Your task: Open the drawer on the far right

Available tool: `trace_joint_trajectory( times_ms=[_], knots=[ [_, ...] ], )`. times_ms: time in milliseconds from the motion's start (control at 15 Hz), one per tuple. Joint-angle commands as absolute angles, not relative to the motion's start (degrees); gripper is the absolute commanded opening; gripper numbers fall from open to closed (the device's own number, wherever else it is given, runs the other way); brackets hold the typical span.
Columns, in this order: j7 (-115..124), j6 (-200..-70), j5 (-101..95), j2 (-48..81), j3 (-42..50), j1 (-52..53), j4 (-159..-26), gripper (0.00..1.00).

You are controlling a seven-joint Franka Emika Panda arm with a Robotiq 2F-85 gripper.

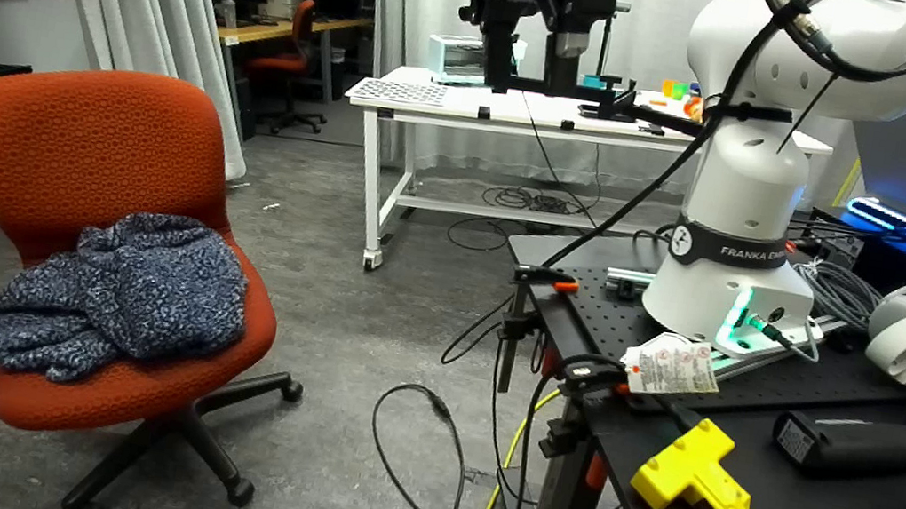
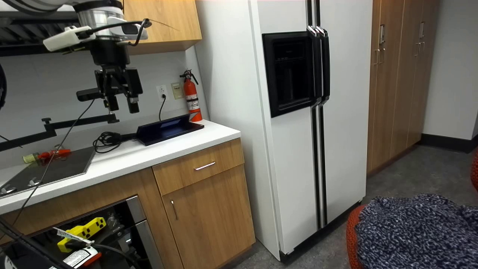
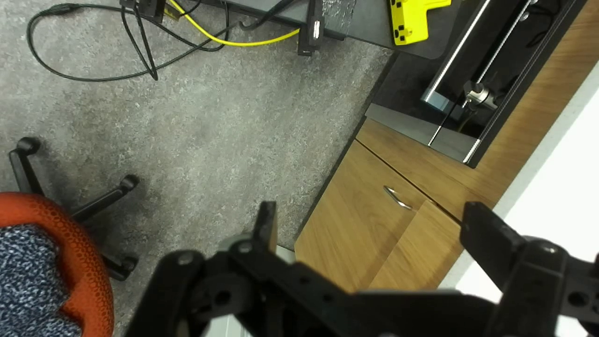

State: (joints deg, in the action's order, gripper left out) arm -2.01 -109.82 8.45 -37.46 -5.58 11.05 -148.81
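The drawer sits closed under the front edge of the table, by the corner next to the fridge. The pincer hangs higher than that edge, spread wide and grasping nothing, presumably so it can straddle the handle. The chair stands well apart from the table, so the drawer should have room to slide out.

White table supported, left to right in an exterior view: black cooktop, coiled black cable, dark angular object; red fire extinguisher stood at the rear edge.
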Motion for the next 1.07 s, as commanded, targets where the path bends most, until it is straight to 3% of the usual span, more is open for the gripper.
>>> trace_joint_trajectory(
  times_ms=[0, 133, 200, 1000],
  knots=[
    [-7.41, -111.48, 5.88, -26.90, -2.42, 8.27, -140.80, 1.00],
    [-8.14, -112.40, 4.25, -23.81, -1.54, 7.33, -137.85, 1.00],
    [-5.41, -112.16, 5.78, -31.89, -3.38, 8.64, -144.31, 1.00],
    [-5.77, -112.32, 5.57, -30.61, -3.53, 8.28, -143.76, 1.00]
  ],
)
